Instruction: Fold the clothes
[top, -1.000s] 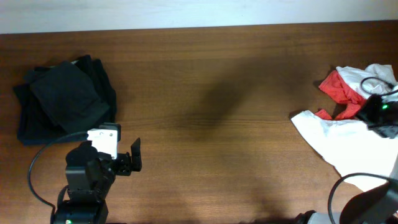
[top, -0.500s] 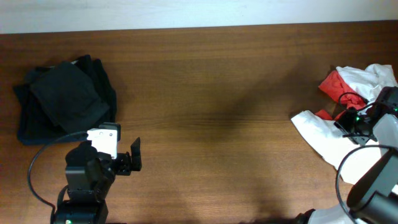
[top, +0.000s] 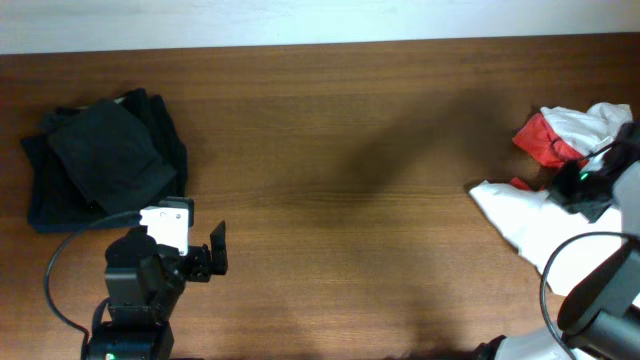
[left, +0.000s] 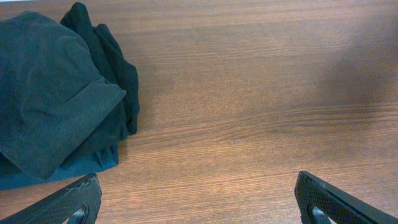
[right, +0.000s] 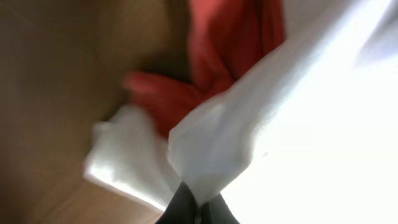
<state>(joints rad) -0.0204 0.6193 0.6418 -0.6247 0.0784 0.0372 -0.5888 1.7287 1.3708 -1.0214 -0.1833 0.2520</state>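
A crumpled white T-shirt (top: 535, 222) lies at the table's right edge, with a red T-shirt (top: 540, 138) bunched just behind it. My right gripper (top: 585, 193) is lifting the white cloth near the red one. In the right wrist view its jaws (right: 198, 208) are pressed together on a pinched fold of the white T-shirt (right: 249, 143), the red T-shirt (right: 230, 43) just beyond. My left gripper (top: 215, 260) hovers at the front left, fingers (left: 323, 202) spread wide over bare wood, holding nothing.
A stack of dark folded garments (top: 105, 160) lies at the back left, close to the left gripper, and shows at the left of the left wrist view (left: 56, 93). The wooden table (top: 340, 200) stretches between the two piles.
The right gripper has moved onto the white T-shirt's edge beside the red one and closed on a fold of it. The left arm has stayed still.
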